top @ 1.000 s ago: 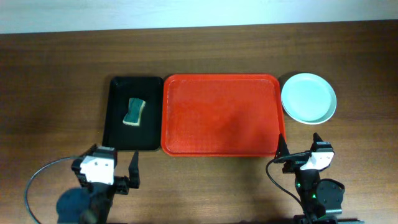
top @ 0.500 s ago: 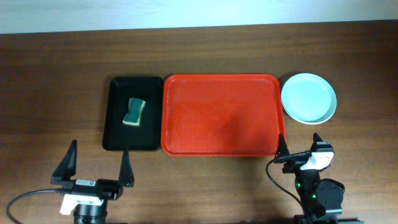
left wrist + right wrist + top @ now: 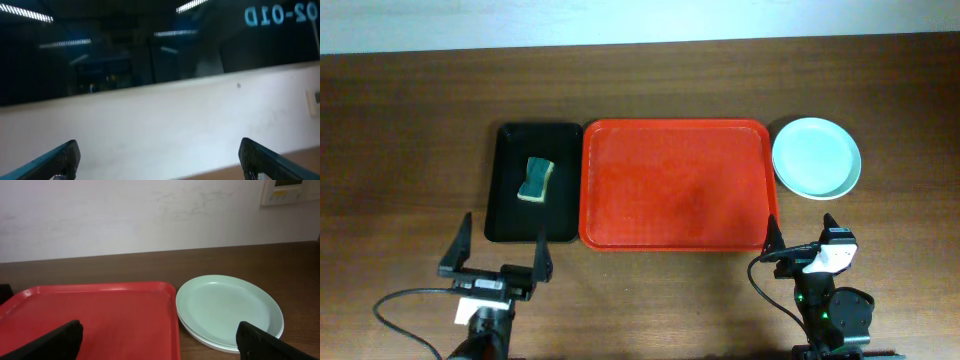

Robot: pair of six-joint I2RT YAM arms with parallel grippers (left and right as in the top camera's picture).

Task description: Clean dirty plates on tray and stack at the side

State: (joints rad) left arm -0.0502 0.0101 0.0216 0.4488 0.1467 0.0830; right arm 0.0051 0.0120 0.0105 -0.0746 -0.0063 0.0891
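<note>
The red tray point(image 3: 675, 185) lies bare in the middle of the table, and its far right corner shows in the right wrist view point(image 3: 100, 312). The plates point(image 3: 816, 158) sit stacked on the table just right of the tray, a pale mint green one on top point(image 3: 227, 307) and a paler rim under it. My left gripper point(image 3: 503, 240) stands open in front of the black tray, holding nothing; in its wrist view point(image 3: 160, 160) it faces a white wall with a dark window above it. My right gripper point(image 3: 801, 225) is open and empty near the tray's front right corner, apart from the plates point(image 3: 160, 342).
A smaller black tray point(image 3: 532, 182) lies against the red tray's left side. A green sponge point(image 3: 536, 179) with a yellow edge lies in it. Both arm bases and their cables are at the table's front edge.
My left arm has swung round and its open fingers now point up toward the far wall. The right arm, the plates and the trays have not moved.
</note>
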